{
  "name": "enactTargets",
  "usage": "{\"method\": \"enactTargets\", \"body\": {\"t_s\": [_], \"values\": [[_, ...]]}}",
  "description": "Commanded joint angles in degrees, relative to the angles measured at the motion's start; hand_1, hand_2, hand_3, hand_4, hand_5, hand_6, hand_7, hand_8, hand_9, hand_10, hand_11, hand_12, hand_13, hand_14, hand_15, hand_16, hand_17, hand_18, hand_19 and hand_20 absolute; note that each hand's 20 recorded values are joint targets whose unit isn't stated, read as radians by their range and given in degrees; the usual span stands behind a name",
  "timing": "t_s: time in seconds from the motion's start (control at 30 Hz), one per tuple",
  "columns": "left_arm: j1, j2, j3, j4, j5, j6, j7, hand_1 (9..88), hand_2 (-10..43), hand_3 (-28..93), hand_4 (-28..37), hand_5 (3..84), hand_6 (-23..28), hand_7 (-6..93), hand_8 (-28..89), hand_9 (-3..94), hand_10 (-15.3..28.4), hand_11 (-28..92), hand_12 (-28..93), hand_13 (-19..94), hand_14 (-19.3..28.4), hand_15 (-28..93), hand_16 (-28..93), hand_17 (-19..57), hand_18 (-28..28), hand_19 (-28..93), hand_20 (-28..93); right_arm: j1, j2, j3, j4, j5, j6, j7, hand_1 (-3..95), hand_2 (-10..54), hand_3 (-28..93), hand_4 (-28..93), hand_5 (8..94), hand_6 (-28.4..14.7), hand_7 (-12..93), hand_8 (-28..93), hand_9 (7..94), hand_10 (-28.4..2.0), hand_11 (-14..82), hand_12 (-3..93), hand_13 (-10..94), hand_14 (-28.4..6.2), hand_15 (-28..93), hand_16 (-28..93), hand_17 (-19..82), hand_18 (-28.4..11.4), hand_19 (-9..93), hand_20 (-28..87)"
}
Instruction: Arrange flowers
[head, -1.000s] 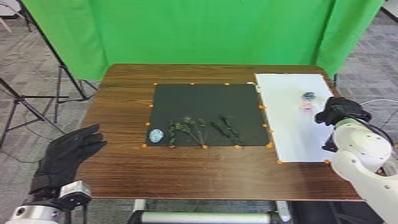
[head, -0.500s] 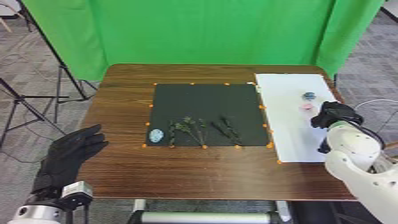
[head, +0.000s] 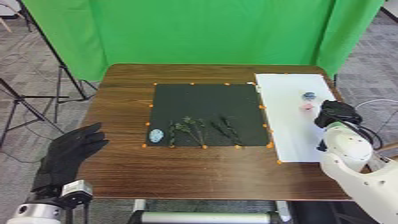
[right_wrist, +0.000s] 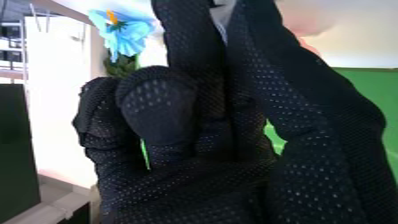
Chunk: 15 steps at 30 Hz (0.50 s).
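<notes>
Above the long white sheet (head: 293, 120) at one side of the brown wooden table (head: 187, 175), the robot's right hand (head: 338, 114) in its black fabric glove is held. In the right wrist view, some of the right hand's (right_wrist: 204, 185) fingers are seen bent and others stretched out, with the thumb also extended; they are left loose rather than closed into a fist, and whether anything touches the farthest tips cannot be told. Near these fingers, to their left in the head view, a small pale-pink flower (head: 306, 107) is laid on the sheet. Farther out past the fingers, a blue flower (head: 308, 95) with an orange centre and green leaves is placed.

The left hand (head: 69, 154), also gloved in black, is held over the opposite side of the table with its fingers relaxed and open. To the right of those fingertips, a pale-blue patterned oval thing (head: 155, 135) is set on a black rectangular mat (head: 200, 102). Farther right from the same fingertips, between the two hands, thin dark-green leafy sprigs (head: 188, 129) are spread on the mat. Small orange markers (head: 205, 147) are placed round its border.
</notes>
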Motion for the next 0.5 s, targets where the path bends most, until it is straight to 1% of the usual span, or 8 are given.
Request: {"method": "enactTargets", "body": {"t_s": [0.03,0.07,0.1,0.13,0.17,0.27,0.4,0.5], "values": [[-0.1,-0.20,0.17,0.16,0.07,-0.86,-0.57,27.6,4.5,82,-20.0,44.1,12.8,19.8,-11,39.1,21.9,38,10,27,27.9,66,-14,-9.3,22.4,60,9,1.3,0.7,-2.3,0.3,-1.9,3.9,1.4,55.6,-8.3,73,-28,79.0,0.2,27,3,88.1,-7.4,22.8,36.1,79,-3.8,73,20,46,-19.0,93,26],[-0.1,-0.35,0.13,0.16,0.14,-0.89,-0.73,27.7,4.5,82,-20.0,44.2,12.8,19.8,-11,39.1,21.9,38,10,27,27.9,66,-14,-9.3,22.4,60,9,1.5,0.4,-2.1,0.1,-2.2,3.6,1.2,55.7,-8.7,74,-28,79.5,0.0,26,4,88.3,-7.2,23.7,36.2,79,-3.7,73,20,47,-19.2,93,26],[0.0,-0.34,0.25,0.13,0.01,-0.77,-0.51,27.6,4.5,82,-19.9,44.2,12.8,19.7,-11,39.1,21.9,38,10,27,27.9,66,-14,-9.3,22.4,60,9,2.1,0.5,-2.6,0.0,-2.1,3.9,1.1,55.7,-8.9,74,-28,79.9,-0.1,26,4,88.5,-7.1,24.0,36.3,79,-3.7,73,21,47,-19.3,93,27],[-0.2,-0.45,0.29,0.12,0.08,-0.83,-0.60,27.7,4.6,82,-19.9,44.2,12.8,19.7,-11,39.1,21.9,38,10,27,27.8,66,-14,-9.3,22.4,60,9,2.7,0.5,-3.2,-0.2,-2.4,4.6,1.4,55.8,-8.9,74,-28,80.2,-0.1,26,5,88.7,-7.1,24.3,36.4,80,-3.7,73,21,48,-19.3,93,27],[-0.1,-0.43,0.22,0.11,0.19,-0.92,-0.74,27.7,4.6,82,-20.0,44.2,12.8,19.7,-11,39.1,21.9,38,10,27,27.9,66,-14,-9.3,22.4,60,9,3.0,0.3,-3.3,-0.3,-2.9,4.9,1.1,55.9,-9.0,75,-28,80.5,-0.2,26,5,88.8,-6.9,24.6,36.5,80,-3.7,73,21,48,-19.3,93,27],[0.0,-0.29,0.32,0.05,0.00,-0.75,-0.50,27.7,4.5,82,-19.9,44.1,12.8,19.8,-11,39.1,21.8,38,10,27,27.9,66,-14,-9.3,22.4,60,9,4.7,0.4,-4.7,-0.9,-3.5,5.8,0.9,55.9,-9.3,75,-28,80.7,-0.2,25,5,89.0,-7.0,24.9,36.4,80,-3.7,73,21,48,-19.3,93,28],[-0.1,-0.26,0.33,0.00,0.07,-0.72,-0.51,27.6,4.6,82,-19.9,44.1,12.8,19.8,-11,39.1,21.8,38,10,27,27.9,66,-14,-9.3,22.4,60,9,6.6,0.2,-5.9,-2.0,-4.5,6.6,0.2,56.0,-9.4,75,-28,81.3,-0.6,25,5,89.2,-7.1,25.3,36.4,81,-3.8,73,21,48,-19.5,93,28],[0.0,-0.31,0.18,-0.05,0.20,-0.72,-0.71,27.7,4.6,82,-20.0,44.1,12.8,19.8,-11,39.1,21.8,38,10,27,27.9,66,-14,-9.3,22.4,60,9,7.6,0.4,-6.7,-4.0,-5.1,7.6,0.1,56.0,-9.4,75,-28,81.5,-0.7,24,6,89.4,-7.1,25.5,36.4,81,-3.9,73,21,49,-19.5,93,28]]}}
